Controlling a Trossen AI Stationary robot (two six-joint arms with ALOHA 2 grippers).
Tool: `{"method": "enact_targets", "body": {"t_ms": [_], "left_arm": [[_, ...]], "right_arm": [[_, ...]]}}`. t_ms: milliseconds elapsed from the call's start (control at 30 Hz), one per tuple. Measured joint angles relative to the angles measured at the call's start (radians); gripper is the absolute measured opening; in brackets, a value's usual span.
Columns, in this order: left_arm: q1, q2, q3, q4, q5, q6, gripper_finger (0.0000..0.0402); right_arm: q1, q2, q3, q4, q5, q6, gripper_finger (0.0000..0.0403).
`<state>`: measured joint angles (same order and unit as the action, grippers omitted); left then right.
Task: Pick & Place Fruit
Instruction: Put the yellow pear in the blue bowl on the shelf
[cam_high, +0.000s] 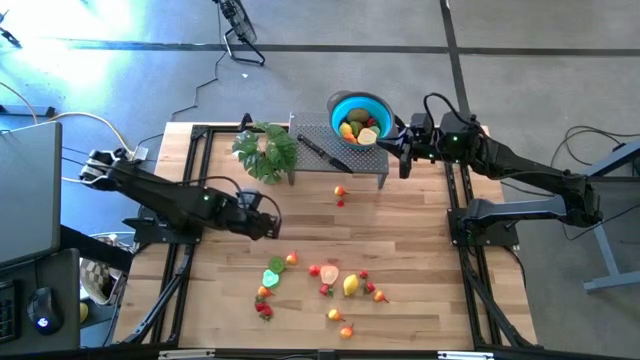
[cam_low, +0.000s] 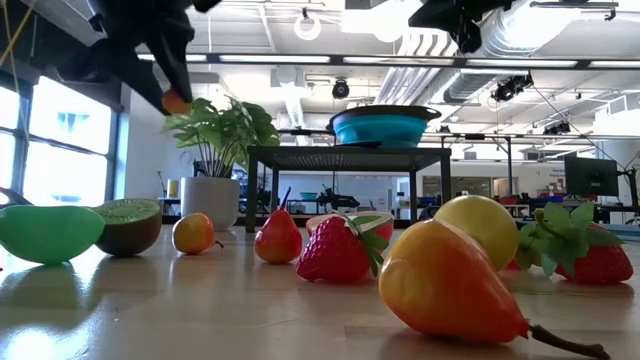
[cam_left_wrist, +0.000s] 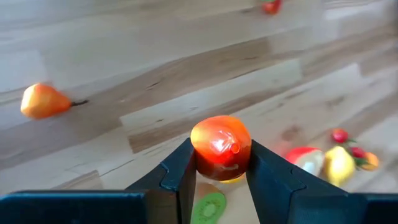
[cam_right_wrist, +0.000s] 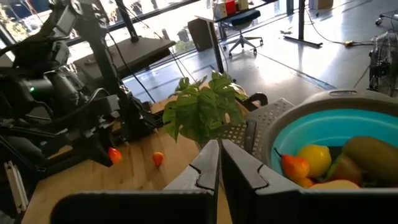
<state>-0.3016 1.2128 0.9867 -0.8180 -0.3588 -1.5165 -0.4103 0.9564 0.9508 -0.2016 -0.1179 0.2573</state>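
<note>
Wooden table, seen from above | blue bowl on perforated shelf, fruit inside, interior visible only in high and right wrist views | right gripper pressed together beside bowl | left gripper pinching red-orange fruit above table, clear only in left wrist view | loose fruits scattered near front edge

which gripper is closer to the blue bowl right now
Right. The right gripper sits just beside the blue bowl, shut and empty; the left gripper is farther off, mid-table, holding a red-orange fruit.
</note>
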Motion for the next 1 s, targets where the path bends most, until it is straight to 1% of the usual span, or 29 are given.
{"method": "enact_targets", "body": {"t_ms": [167, 367, 500, 600, 667, 833, 1000], "left_arm": [[0.000, -0.064, 0.000, 0.011, 0.004, 0.047, 0.0116], [0.000, -0.162, 0.000, 0.026, 0.013, 0.055, 0.0116], [0.000, -0.230, -0.001, 0.082, 0.016, 0.106, 0.0116], [0.000, -0.274, -0.001, 0.149, 0.009, 0.159, 0.0116], [0.000, -0.297, -0.001, 0.203, -0.019, 0.207, 0.0116], [0.000, -0.333, -0.001, 0.387, -0.122, 0.388, 0.0116], [0.001, -0.341, -0.001, 0.604, -0.192, 0.595, 0.0116]], "right_arm": [[0.000, 0.000, 0.000, 0.020, -0.017, 0.000, 0.0009], [0.000, 0.000, 0.000, 0.021, -0.017, 0.000, 0.0009], [0.000, 0.000, 0.000, 0.025, -0.037, -0.001, 0.0009], [0.000, 0.000, 0.000, 0.039, -0.056, -0.001, 0.0009], [0.000, 0.000, 0.000, 0.062, -0.084, -0.001, 0.0009], [0.000, 0.000, 0.000, 0.140, -0.176, -0.002, 0.0009], [0.000, 0.000, 0.000, 0.244, -0.207, -0.001, 0.0009]]}}
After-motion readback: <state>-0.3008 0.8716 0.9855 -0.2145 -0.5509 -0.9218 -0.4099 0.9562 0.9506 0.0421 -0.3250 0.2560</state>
